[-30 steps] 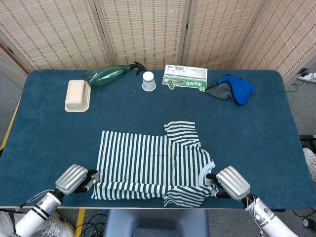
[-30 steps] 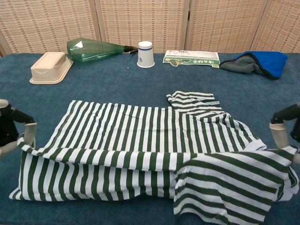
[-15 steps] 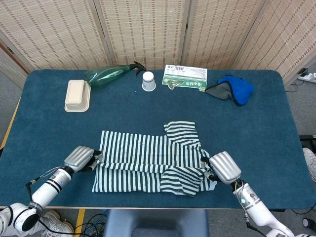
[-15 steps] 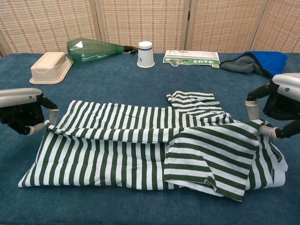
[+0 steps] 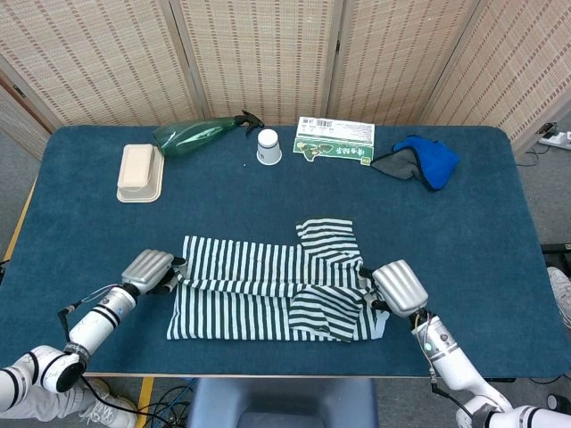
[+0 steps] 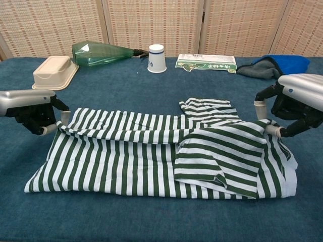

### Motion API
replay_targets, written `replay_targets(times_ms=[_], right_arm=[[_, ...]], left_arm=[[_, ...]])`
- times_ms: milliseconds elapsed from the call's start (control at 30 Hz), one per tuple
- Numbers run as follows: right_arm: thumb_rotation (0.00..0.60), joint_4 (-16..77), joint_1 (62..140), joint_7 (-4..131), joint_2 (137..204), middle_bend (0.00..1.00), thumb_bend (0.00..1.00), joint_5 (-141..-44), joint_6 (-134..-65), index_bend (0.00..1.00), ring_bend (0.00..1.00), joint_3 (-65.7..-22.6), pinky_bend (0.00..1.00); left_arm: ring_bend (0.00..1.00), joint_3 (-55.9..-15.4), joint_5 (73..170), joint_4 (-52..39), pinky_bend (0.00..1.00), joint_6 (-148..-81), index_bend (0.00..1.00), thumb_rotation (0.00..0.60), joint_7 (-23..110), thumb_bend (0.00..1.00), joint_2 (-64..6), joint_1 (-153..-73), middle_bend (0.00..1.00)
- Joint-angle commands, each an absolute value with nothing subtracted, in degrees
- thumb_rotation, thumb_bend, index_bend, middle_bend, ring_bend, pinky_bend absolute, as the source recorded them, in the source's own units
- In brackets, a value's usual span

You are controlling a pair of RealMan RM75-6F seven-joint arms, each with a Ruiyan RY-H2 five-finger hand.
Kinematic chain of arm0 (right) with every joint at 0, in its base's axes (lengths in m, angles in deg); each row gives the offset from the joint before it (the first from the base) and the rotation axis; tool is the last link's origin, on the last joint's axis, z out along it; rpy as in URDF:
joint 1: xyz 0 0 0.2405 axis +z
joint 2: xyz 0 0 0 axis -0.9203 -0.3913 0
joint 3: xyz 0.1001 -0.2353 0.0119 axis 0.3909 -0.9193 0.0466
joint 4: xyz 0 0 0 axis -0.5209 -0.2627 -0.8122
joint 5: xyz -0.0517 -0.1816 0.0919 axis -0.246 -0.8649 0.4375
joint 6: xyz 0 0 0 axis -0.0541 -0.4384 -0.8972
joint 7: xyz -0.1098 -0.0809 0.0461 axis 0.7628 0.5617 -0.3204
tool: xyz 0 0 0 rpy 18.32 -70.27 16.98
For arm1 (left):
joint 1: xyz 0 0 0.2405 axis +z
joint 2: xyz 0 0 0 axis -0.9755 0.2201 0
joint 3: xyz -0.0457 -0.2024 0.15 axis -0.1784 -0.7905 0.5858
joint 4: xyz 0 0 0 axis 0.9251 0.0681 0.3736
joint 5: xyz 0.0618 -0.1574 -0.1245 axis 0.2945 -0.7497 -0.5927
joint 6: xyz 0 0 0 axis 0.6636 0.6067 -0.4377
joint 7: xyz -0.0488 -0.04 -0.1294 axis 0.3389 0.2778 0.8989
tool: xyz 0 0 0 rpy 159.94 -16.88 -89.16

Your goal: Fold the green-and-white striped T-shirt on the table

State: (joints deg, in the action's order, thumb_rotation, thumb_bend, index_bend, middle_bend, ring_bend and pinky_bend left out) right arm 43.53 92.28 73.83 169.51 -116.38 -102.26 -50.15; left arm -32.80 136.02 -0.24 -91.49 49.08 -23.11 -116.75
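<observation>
carrying shirt hem farther back

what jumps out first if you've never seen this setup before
The green-and-white striped T-shirt lies half folded near the table's front edge. The left hand and right hand each pinch an end of its folded-over edge. A green spray bottle lies on its side at the back.

Left hand and right hand hover low, arms spread wide, fingers pinched shut on cloth.
</observation>
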Motion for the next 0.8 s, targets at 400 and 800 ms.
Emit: replay_targets(times_ms=[400,800], right_arm=[[0.6,41.68,93.78,75.98,171.75,1.0,0.62,-113.27,-101.12,0.79,1.0,-48.54,1.0],[0.6,38.1,94.95,76.73,174.31,1.0,0.62,-112.02,-100.89,0.79,1.0,-47.78,1.0]], left_arm=[[0.87,-34.52,129.4,-5.92,1.0,-86.27,0.52,0.6,45.69,0.57,-26.26,-121.21,0.95],[0.87,-34.82,125.99,-9.62,1.0,-84.6,0.52,0.6,44.75,0.57,-28.27,-122.76,0.95]])
